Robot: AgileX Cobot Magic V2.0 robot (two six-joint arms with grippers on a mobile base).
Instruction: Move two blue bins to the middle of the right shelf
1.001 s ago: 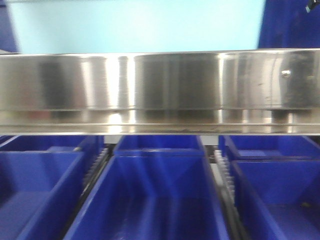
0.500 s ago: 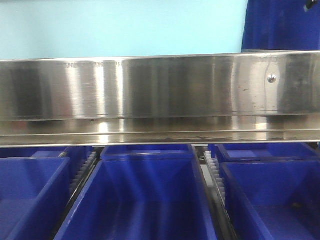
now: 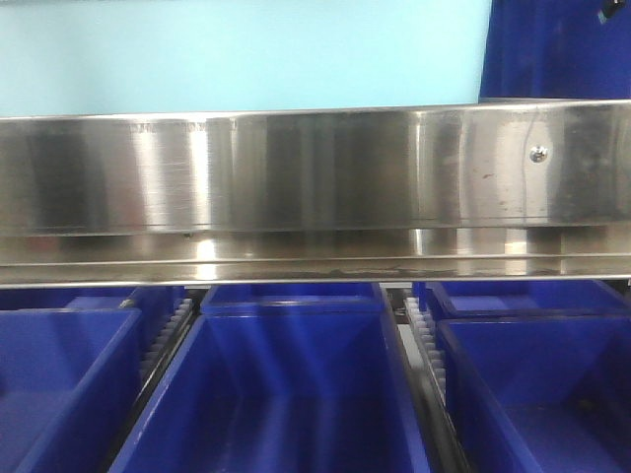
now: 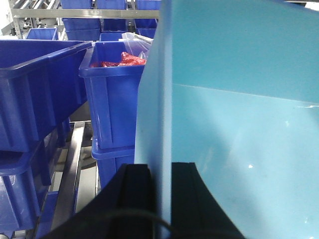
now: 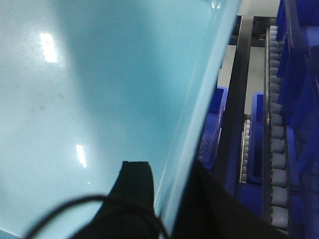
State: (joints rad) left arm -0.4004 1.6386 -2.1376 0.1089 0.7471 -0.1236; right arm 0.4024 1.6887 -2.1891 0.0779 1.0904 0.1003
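Pale blue bin (image 4: 239, 124) hangs above the steel shelf rail (image 3: 315, 187), left gripper (image 4: 160, 184) and right gripper (image 5: 167, 191) each pinched on a wall. Sideways drift of the front view has nearly stopped, so the base seems settled for placing

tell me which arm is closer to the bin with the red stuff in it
Left. The left fingers clamp the pale bin's wall with the red-filled bin just beyond; the right fingers grip another wall, that bin out of view.
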